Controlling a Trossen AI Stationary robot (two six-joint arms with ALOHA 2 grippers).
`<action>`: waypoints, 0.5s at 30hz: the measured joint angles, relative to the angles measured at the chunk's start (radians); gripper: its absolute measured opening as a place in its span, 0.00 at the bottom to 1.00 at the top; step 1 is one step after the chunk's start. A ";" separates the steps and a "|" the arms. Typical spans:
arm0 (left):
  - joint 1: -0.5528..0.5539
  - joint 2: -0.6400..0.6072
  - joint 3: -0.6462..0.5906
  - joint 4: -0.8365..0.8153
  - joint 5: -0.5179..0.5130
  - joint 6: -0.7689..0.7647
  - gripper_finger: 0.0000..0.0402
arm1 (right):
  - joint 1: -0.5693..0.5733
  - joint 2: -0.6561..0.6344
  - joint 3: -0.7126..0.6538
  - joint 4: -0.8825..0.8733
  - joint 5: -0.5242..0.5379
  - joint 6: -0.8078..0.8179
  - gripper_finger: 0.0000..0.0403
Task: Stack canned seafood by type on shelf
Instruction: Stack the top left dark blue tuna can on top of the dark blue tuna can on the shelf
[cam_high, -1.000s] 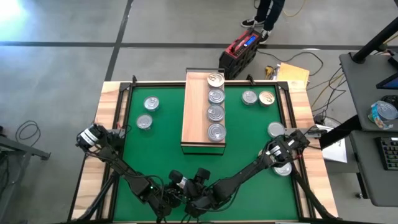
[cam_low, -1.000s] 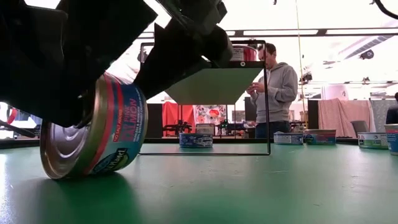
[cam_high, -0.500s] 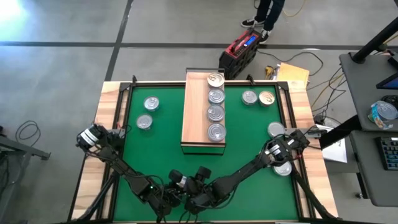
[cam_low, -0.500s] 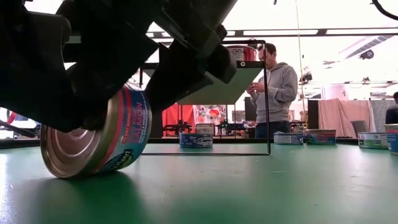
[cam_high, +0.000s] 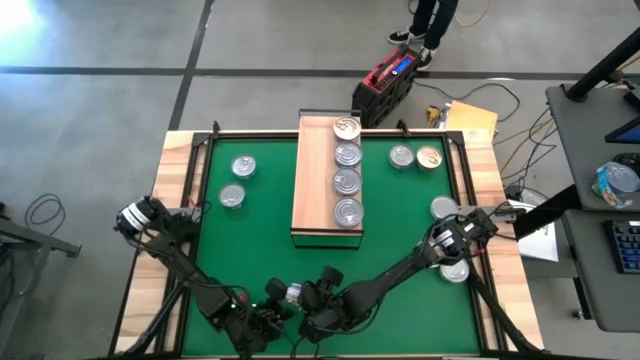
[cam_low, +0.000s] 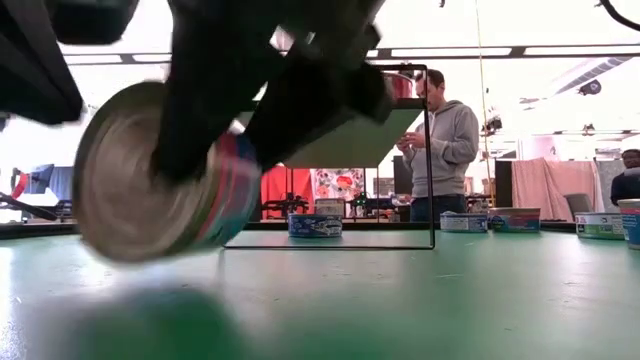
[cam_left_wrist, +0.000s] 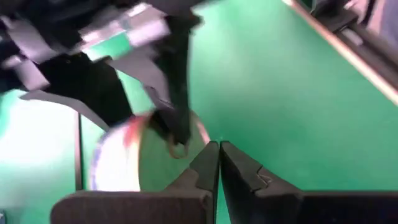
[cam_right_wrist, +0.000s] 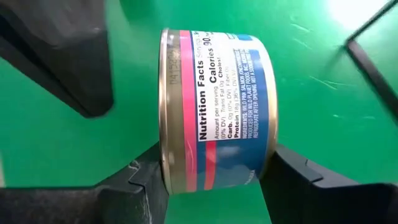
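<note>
A canned seafood tin (cam_right_wrist: 214, 106) with a pink and blue label stands on edge between the fingers of my right gripper (cam_right_wrist: 214, 177), near the mat's near edge (cam_high: 293, 293). It shows blurred in the low view (cam_low: 150, 180). My left gripper (cam_left_wrist: 219, 149) is shut and sits just beside the tin, with green mat showing between them. The shelf (cam_high: 315, 180) stands on the far middle of the mat. Several tins lie in a row on its right half: a gold-lidded one (cam_high: 347, 128) farthest, then silver-lidded ones (cam_high: 346, 182). My right gripper pinches the tin across its two flat ends, one finger (cam_right_wrist: 140, 183) on the silver end (cam_right_wrist: 164, 155) and the other on the opposite end (cam_right_wrist: 268, 165). The fingers slant down from the table's right. The tin sits on edge, clear of the mat.
Loose tins lie flat on the green mat: two at the left (cam_high: 243, 166) (cam_high: 231, 196), two at the far right (cam_high: 401, 156) (cam_high: 429, 158), and two beside the right arm (cam_high: 444, 208) (cam_high: 455, 270). A person (cam_low: 440, 150) stands beyond the table.
The tin stood tilted with its rim on the mat. Now it hangs clear of the mat in my right gripper, its silver end turned more toward the low camera. My left gripper has moved only a little and is still just beside the tin.
</note>
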 joint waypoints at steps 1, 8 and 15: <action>-0.007 -0.006 0.001 0.001 -0.002 0.000 0.00 | 0.002 -0.013 -0.001 -0.007 -0.006 0.006 0.47; -0.062 -0.018 0.002 -0.004 -0.095 -0.003 0.00 | 0.023 -0.116 -0.005 -0.092 -0.063 0.095 0.47; -0.105 -0.034 0.002 -0.022 -0.226 -0.004 0.00 | 0.028 -0.248 -0.009 -0.225 -0.088 0.127 0.47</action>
